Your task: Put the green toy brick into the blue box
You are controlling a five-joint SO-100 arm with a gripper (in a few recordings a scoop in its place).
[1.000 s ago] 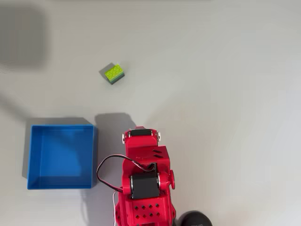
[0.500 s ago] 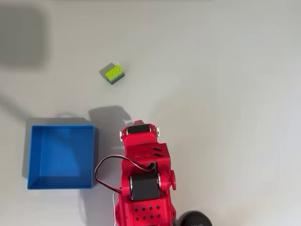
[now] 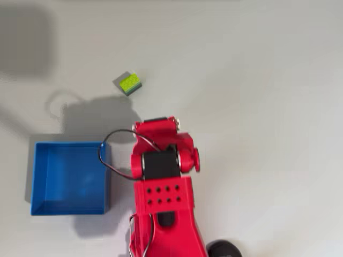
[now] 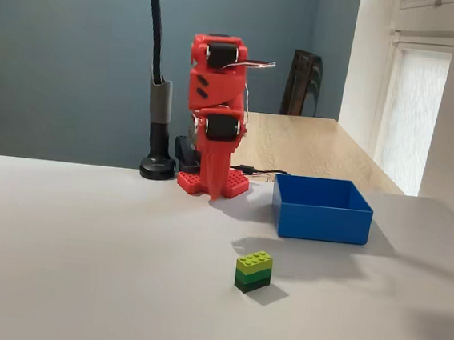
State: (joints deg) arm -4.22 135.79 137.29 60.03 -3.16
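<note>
The green toy brick [image 3: 130, 83] [image 4: 253, 271] lies by itself on the pale table, lime studs up over darker layers. The blue box [image 3: 69, 144] [image 4: 322, 221] sits with nothing in it, left of the arm in the overhead view and right of the base in the fixed view. My red arm [image 3: 161, 160] [image 4: 217, 81] stands folded and upright over its base. Its head end is a short way below and right of the brick in the overhead view, well above the table. The gripper is shut on nothing.
A black stand with a round foot [image 4: 157, 166] [image 3: 222, 249] rises beside the arm's base. A black cable [image 3: 107, 158] loops from the arm over the box's right wall. The arm's shadow [image 3: 96, 115] falls between brick and box. A wooden table [image 4: 310, 146] lies behind.
The arm has risen and swung its head end up the overhead picture toward the brick; its shadow has grown and shifted left. Brick and box have not moved.
</note>
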